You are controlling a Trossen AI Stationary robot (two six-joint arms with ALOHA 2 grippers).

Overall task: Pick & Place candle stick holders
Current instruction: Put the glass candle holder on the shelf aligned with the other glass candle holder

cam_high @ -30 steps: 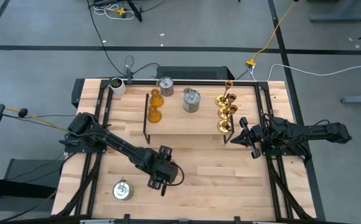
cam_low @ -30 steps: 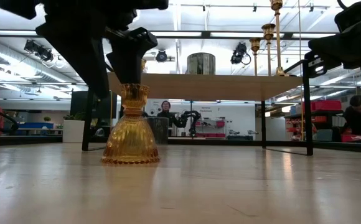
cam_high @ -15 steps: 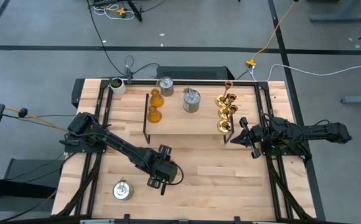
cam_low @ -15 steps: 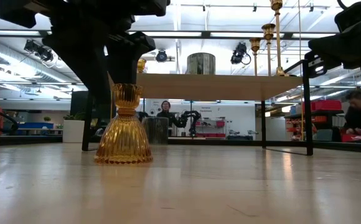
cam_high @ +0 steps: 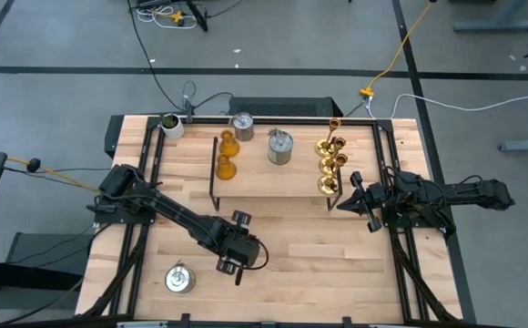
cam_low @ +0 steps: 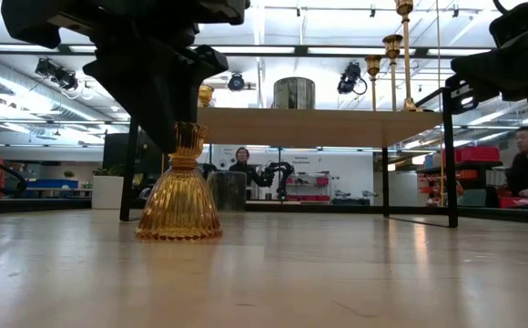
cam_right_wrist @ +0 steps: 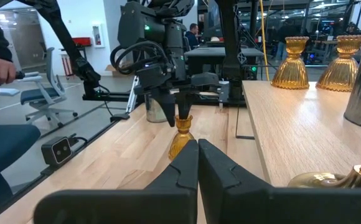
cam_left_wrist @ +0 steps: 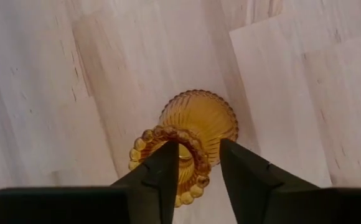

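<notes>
Nearest the bench's [cam_high: 337,264] front edge, a grey holder [cam_high: 179,279] stands at the left. Just beyond, mid-bench, the left hand [cam_left_wrist: 195,163] is closing on the beaded rim of an amber holder [cam_left_wrist: 190,130] standing upright on its flared base. Ribbed glass: judged rigid, light, slippery and breakable; the narrow neck under the rim offers the surest hold. Farther back, the right hand [cam_right_wrist: 197,148], fingers pressed together, waits by the right edge beside the rack [cam_high: 273,187], which carries amber, grey and brass holders.
</notes>
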